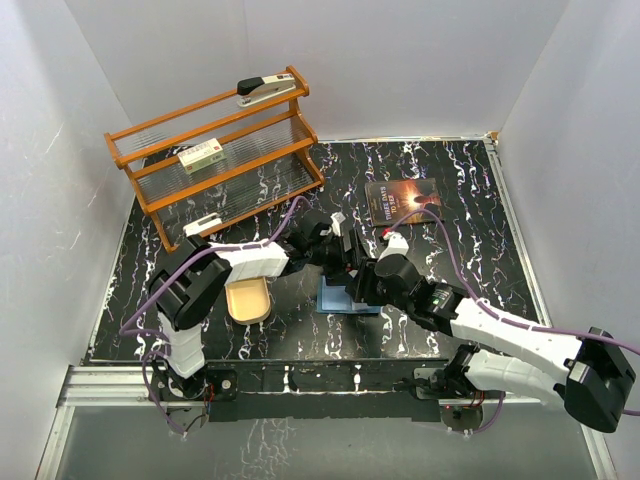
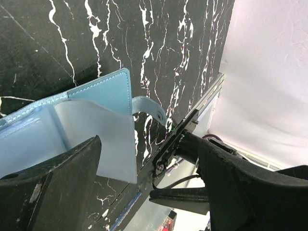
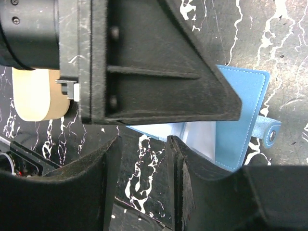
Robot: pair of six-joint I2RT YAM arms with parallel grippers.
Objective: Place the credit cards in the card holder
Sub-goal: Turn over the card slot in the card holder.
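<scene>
Entry, holder station. The card holder (image 1: pixel 338 300) lies opened flat on the table (image 1: pixel 470 230), slightly near of centre; the tan tray (image 1: pixel 247 300) sits just to its left. Both arms converge over the holder.

Left gripper (image 2: pixel 150 140): jaws spread wide, nothing spanned between them. In its wrist view one finger (image 2: pixel 53 183) overlaps the holder's pale-blue flap; the other shows against the table's edge and the white area beyond. I cannot tell whether that finger presses the flap or only hovers above it. The snap tab (image 2: pixel 150 108) curls out from the flap's edge, free and unfastened.

Right gripper (image 3: pixel 144 144): jaws partly apart, marble visible through the gap, nothing grasped. In its wrist view the holder lies just beside the gap, not under it; the left arm's finger (image 3: pixel 159 72) crosses above.

Key relation: in the top view the holder lies directly near of the left gripper, and near and left of the right one. Both are close; the left looks the closer. The opened holder's long axis runs roughly left to right, slightly skewed.

Cards: a pale sheet (image 2: pixel 96 139) lies on the inner face. It may be a credit card or the clear pocket; I cannot tell which. I find no other card with any certainty.

Judgement: the left arm is placed to steady the flap and the right is free to fetch; any insertion must follow that long axis.
</scene>
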